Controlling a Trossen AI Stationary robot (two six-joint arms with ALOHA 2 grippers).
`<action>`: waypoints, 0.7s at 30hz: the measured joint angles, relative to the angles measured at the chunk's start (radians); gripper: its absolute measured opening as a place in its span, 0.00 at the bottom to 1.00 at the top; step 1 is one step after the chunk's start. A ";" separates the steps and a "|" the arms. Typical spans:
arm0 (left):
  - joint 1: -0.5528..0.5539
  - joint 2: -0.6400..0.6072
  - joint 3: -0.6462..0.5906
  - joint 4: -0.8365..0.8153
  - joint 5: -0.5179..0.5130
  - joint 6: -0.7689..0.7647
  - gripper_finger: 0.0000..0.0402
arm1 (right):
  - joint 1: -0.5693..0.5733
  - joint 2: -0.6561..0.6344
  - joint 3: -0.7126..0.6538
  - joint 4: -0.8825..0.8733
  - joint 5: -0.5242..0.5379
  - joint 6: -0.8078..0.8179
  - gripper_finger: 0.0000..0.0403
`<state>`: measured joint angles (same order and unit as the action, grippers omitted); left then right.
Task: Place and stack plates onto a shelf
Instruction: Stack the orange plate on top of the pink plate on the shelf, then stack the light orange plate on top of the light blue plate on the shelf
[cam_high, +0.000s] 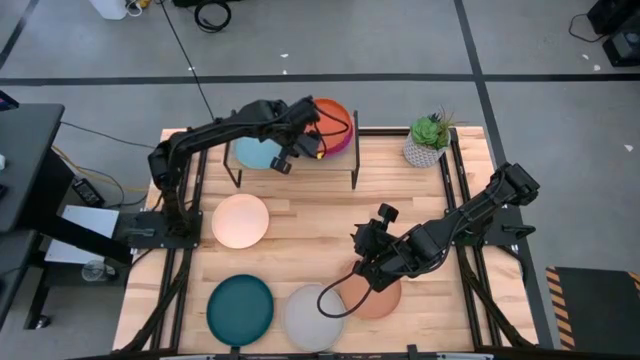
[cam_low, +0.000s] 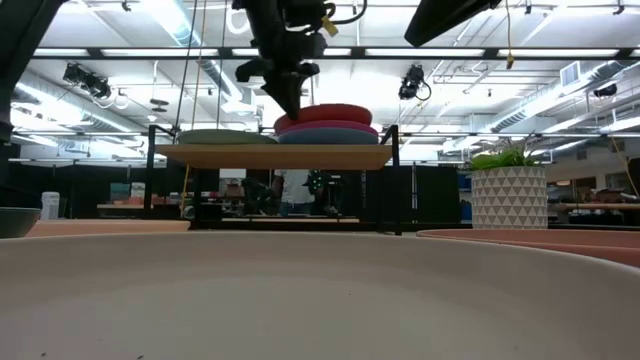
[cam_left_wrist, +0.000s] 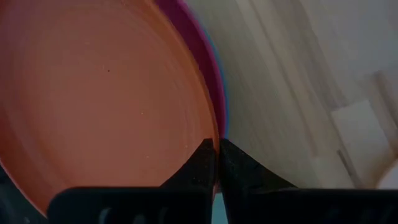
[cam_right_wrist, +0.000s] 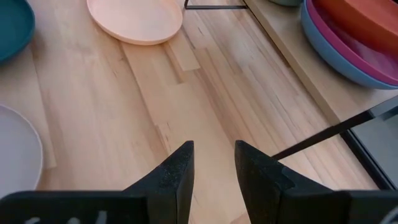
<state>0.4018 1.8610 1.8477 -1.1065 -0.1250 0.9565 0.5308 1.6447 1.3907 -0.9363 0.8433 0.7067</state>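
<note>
From above I see the shelf (cam_high: 255, 172) standing at the far side of the wooden table (cam_high: 320, 240), with its pale board top on thin black legs. On its right half there is a stack of three plates: the blue plate (cam_right_wrist: 336, 56) at the bottom, the magenta plate (cam_right_wrist: 367, 53) on it, and the orange plate (cam_high: 335, 115) on top. On the left half of the shelf lies the pale blue plate (cam_high: 255, 152), partly hidden under the arm. The left gripper (cam_high: 305, 140) is over the shelf, at the near-left edge of the stack. In its wrist view the two dark fingers (cam_left_wrist: 205, 162) are pressed together with almost no gap, just at the rim of the orange plate; they pinch the rim. The right gripper (cam_right_wrist: 212, 165) hangs over the middle of the table, pointing toward the shelf, with its fingers apart and nothing between them. The other plates are on the table: the cream plate (cam_high: 240, 220) near the left front of the shelf, and along the near edge the dark teal plate (cam_high: 240, 306), the grey plate (cam_high: 312, 318) and the salmon plate (cam_high: 375, 298), which is partly under the right arm. A potted plant (cam_high: 430, 138) stands to the right of the shelf.
</note>
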 joint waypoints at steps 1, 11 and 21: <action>-0.003 0.000 0.000 -0.006 0.004 0.000 0.05 | 0.000 0.000 0.000 0.000 0.000 0.000 0.30; -0.037 0.000 0.000 -0.015 0.018 -0.032 0.07 | 0.000 0.000 0.000 0.016 0.000 0.000 0.30; -0.048 -0.002 0.002 0.054 -0.053 -0.056 0.29 | 0.000 0.000 0.000 0.023 -0.009 0.012 0.30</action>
<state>0.3534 1.8587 1.8492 -1.0524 -0.1783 0.9009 0.5308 1.6447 1.3907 -0.9138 0.8346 0.7185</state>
